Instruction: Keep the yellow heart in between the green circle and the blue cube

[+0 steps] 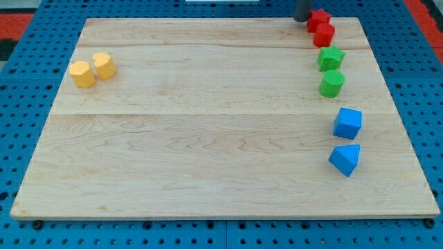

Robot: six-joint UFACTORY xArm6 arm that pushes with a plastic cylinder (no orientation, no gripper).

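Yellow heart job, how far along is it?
Nothing looks done: both yellow blocks sit at the view's far left; I can't tell which is the heart. In hand: my tip is at the view's top, beside the red blocks. Left: the whole push to between green circle and blue cube.

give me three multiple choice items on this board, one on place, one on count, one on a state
1. Where do the two yellow blocks sit?
A. the view's upper left
B. the view's lower right
C. the centre

2. How many blue blocks are there?
A. one
B. two
C. three

3. What is my tip next to?
A. a yellow block
B. a blue block
C. a red block

Answers:
1 A: the yellow blocks lie near the wooden board's upper left.
2 B: a blue cube and a blue wedge-like block.
3 C: my tip stands beside the top red block.
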